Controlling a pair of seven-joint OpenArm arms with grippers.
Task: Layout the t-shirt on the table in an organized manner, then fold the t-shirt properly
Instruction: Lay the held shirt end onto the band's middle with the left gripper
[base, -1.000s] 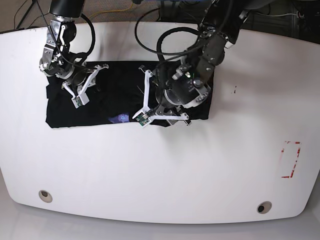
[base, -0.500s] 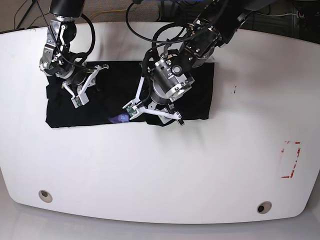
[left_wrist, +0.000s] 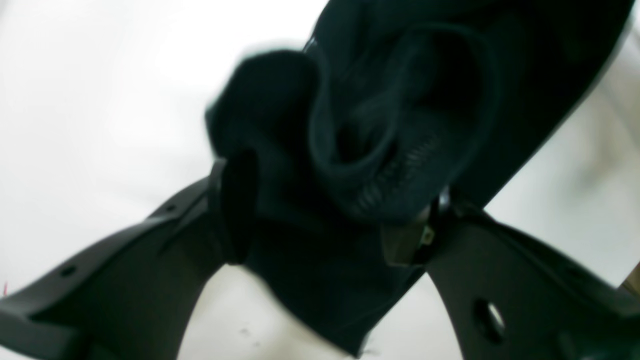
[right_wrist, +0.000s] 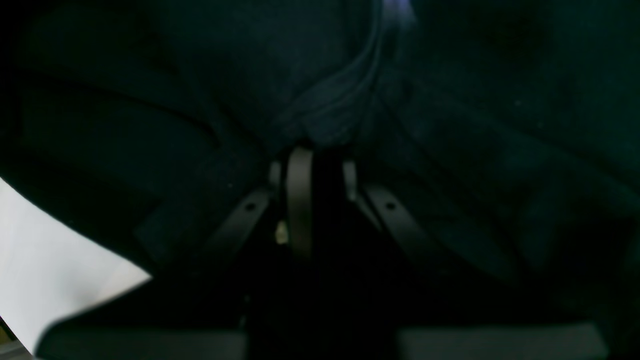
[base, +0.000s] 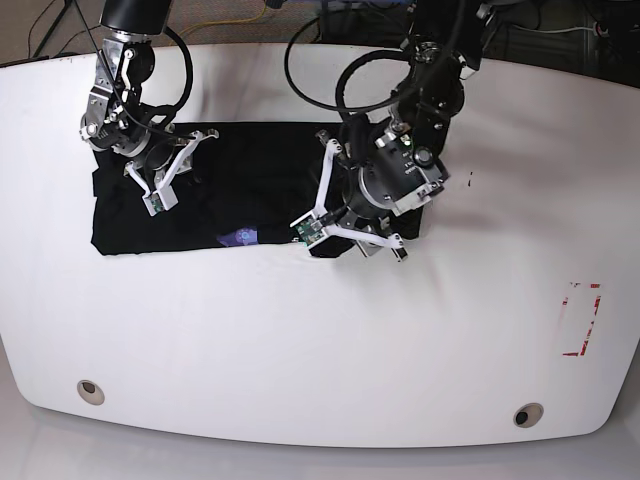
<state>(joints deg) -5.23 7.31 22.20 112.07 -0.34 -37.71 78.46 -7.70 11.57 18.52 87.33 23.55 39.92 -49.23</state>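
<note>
Hidden or unclear, from my cameras:
- t-shirt (base: 250, 190): right end covered by my left arm; purple graphic unclear.
- My left wrist view: badly blurred, cloth folds indistinct.
- My right wrist view: nearly black, shirt cut off by every edge.
- My right gripper (base: 157, 195): fingertips too small to read.

Black t-shirt (base: 250, 185), purple patch (base: 239, 237); white table (base: 300, 340).

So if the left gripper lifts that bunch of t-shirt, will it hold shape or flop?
Likely flop: in the left wrist view the t-shirt bunches in soft folds between the left gripper fingers. It probably slides easily, since the table looks glossy. The right gripper pinching the far side may keep that end anchored.
</note>
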